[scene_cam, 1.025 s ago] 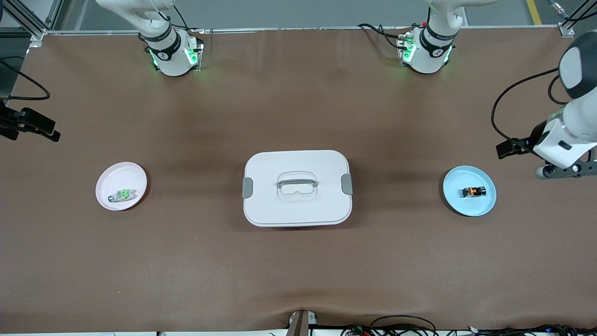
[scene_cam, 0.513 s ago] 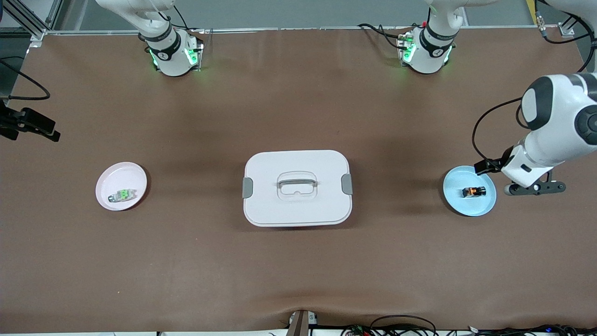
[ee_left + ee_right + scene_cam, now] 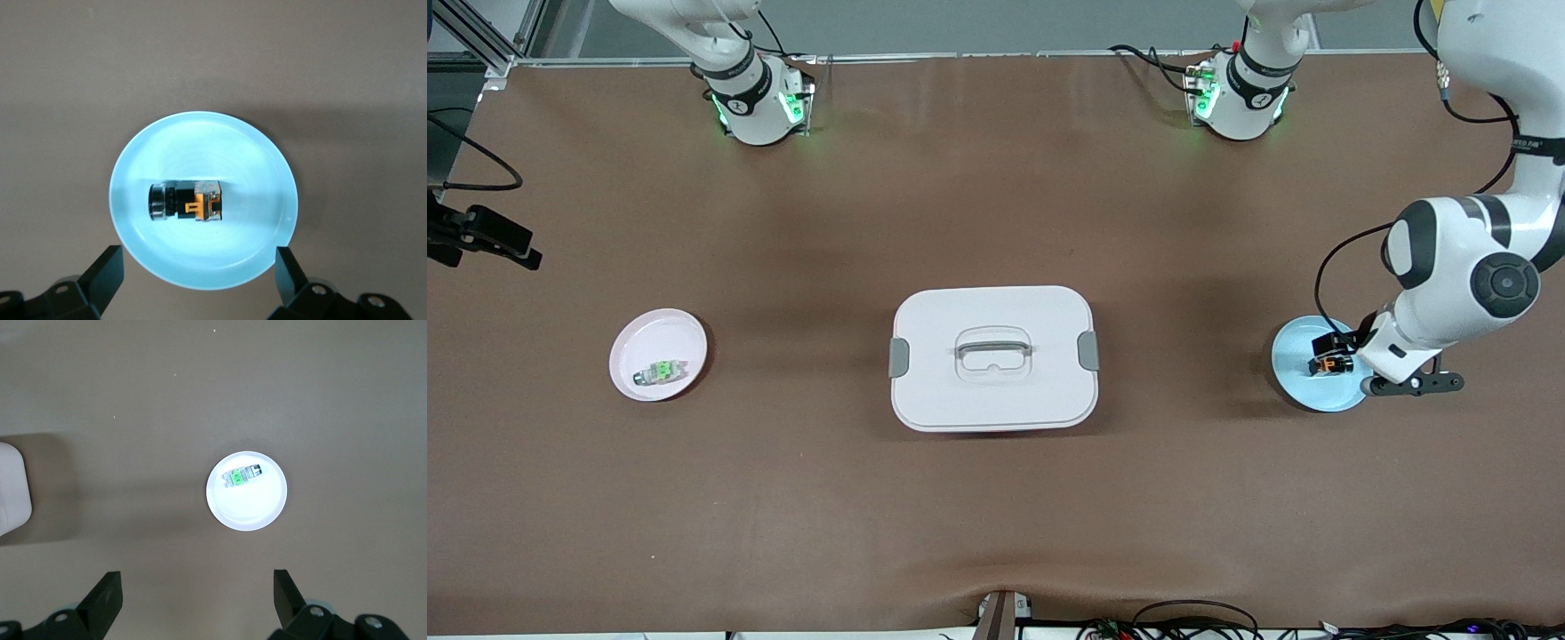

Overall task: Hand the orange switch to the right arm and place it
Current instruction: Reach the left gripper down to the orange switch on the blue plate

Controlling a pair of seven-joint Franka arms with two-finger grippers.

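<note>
The orange switch (image 3: 1327,364) lies on its side in a light blue plate (image 3: 1294,391) toward the left arm's end of the table. My left gripper (image 3: 1392,369) hangs over that plate's edge, open and empty. In the left wrist view the switch (image 3: 185,201) lies in the middle of the plate (image 3: 267,167), and my left gripper (image 3: 198,263) has its jaws spread less wide than the plate's rim, well above it. My right gripper (image 3: 197,587) is open and empty, high over the table near the pink plate; the right arm waits.
A white lidded box (image 3: 934,320) with a grey handle stands mid-table; its corner shows in the right wrist view (image 3: 13,487). A pink plate (image 3: 649,333) holding a green-centred clear switch (image 3: 660,372) lies toward the right arm's end, also in the right wrist view (image 3: 242,477).
My left arm has swung in from the table's end and come down over the blue plate. The switch, plates, box and right arm have not moved.
</note>
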